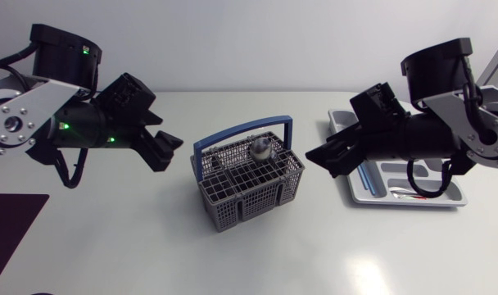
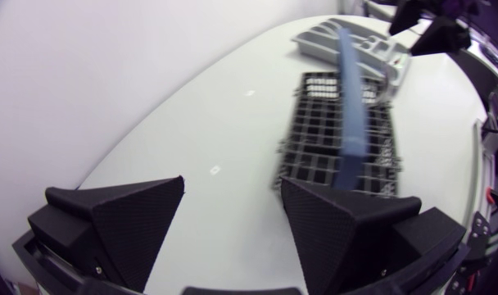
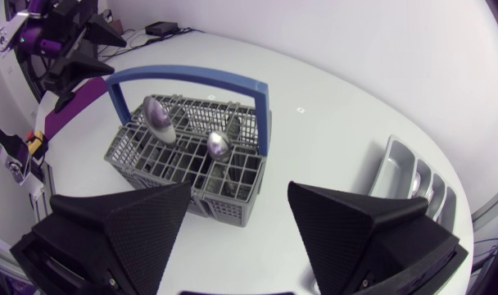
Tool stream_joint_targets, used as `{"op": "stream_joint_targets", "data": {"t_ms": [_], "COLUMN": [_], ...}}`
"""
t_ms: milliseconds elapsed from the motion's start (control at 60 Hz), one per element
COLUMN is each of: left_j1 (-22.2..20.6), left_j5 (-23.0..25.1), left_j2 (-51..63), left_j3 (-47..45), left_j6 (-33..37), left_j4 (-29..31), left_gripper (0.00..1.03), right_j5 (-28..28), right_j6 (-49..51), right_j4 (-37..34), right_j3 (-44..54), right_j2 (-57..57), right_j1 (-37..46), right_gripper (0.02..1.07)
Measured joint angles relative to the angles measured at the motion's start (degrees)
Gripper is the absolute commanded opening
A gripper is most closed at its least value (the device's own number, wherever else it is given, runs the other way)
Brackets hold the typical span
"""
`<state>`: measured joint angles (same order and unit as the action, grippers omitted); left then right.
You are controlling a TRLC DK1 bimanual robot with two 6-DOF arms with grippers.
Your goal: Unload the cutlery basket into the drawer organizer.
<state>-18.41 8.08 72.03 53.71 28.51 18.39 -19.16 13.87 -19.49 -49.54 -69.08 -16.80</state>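
We hold both grippers off the worktop (image 1: 233,262), one on each side of the cutlery basket (image 1: 249,187). The basket stands near the worktop's middle with its blue handle (image 1: 241,136) upright. Our left gripper (image 1: 163,149) hangs near the basket's left side, fingers spread wide with nothing between them. Our right gripper (image 1: 324,157) hovers between the basket and the drawer organizer (image 1: 354,190), fingers likewise apart and empty. Two spoons (image 3: 219,145) stand bowl-up in the basket's compartments, which leaves their bowls free to pinch from above. The organizer lies toward the worktop's right edge, partly under our right arm, with some cutlery in its slots, so we judge the unloading partway done. The left gripper, already moving toward the basket, seems best placed for the next spoon.
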Motion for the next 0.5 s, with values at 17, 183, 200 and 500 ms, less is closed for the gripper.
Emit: {"op": "stream_joint_targets", "data": {"t_ms": [17, 183, 200, 500], "left_j1": [-1.2, -7.6, -8.1, -11.6], "left_j5": [1.2, 7.4, 7.6, 11.2], "left_j2": [-0.7, 0.3, 0.8, 11.2], "left_j3": [0.1, 2.0, 2.3, 9.4], "left_j6": [0.0, -1.8, -1.9, -4.3], "left_j4": [1.2, 5.4, 5.4, 1.9], "left_gripper": [0.98, 0.98, 0.98, 0.96], "right_j5": [0.0, -0.1, -0.1, -2.3], "right_j6": [0.2, 1.5, 1.6, 5.3], "right_j4": [-0.1, -0.1, -0.1, -0.3], "right_j3": [0.4, 3.1, 3.3, 6.5], "right_j2": [0.0, 0.7, 0.9, 4.7], "right_j1": [0.0, 0.0, 0.0, 4.1], "right_gripper": [0.87, 0.88, 0.88, 0.88]}}
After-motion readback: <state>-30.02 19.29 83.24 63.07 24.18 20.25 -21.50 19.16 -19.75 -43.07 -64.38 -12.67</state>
